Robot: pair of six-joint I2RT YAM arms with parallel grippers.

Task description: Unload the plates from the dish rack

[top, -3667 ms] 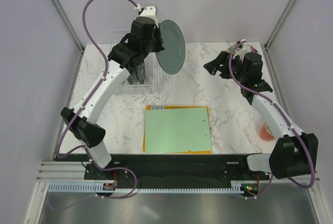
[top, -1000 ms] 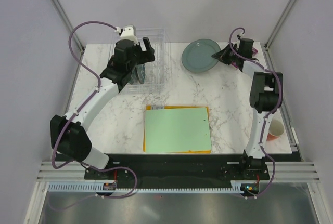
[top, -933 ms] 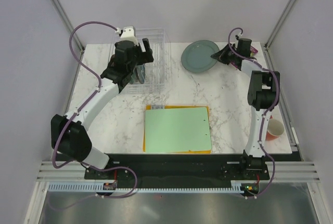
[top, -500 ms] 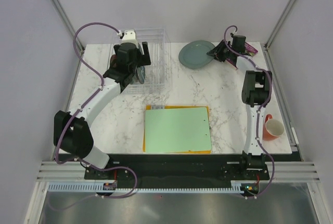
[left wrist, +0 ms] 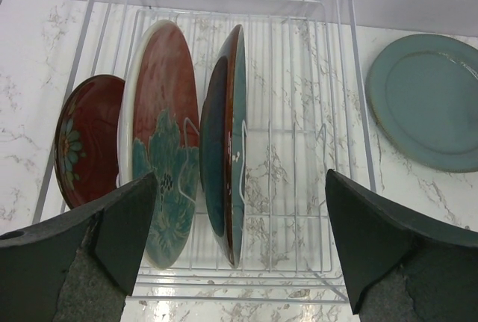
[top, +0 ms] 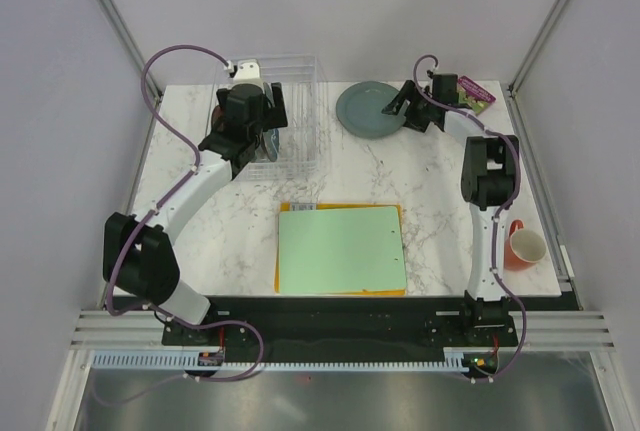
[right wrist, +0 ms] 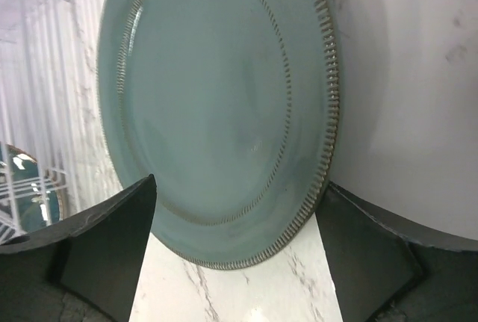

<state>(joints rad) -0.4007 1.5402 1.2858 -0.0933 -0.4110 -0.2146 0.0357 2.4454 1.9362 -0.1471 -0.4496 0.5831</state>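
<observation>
The clear dish rack (top: 300, 121) (left wrist: 299, 150) stands at the back left. Three plates stand on edge in it: a small dark red one (left wrist: 86, 139), a red one with teal pattern (left wrist: 160, 158) and a dark teal one (left wrist: 228, 143). My left gripper (top: 268, 121) (left wrist: 240, 217) hovers open just above them, touching none. The large grey-green plate (top: 368, 109) (right wrist: 216, 113) (left wrist: 433, 101) lies flat on the marble to the right of the rack. My right gripper (top: 400, 114) (right wrist: 235, 217) is open, its fingers (right wrist: 112, 247) on either side of the plate's near rim.
A green board (top: 341, 249) on an orange board (top: 279, 273) lies at the front middle. An orange-red mug (top: 522, 248) stands at the right edge. A small purple packet (top: 478, 92) lies at the back right corner. Walls close in the back and sides.
My right gripper has opened and let go of the grey-green plate, which now lies flat. The left gripper shifted over the rack, now open.
</observation>
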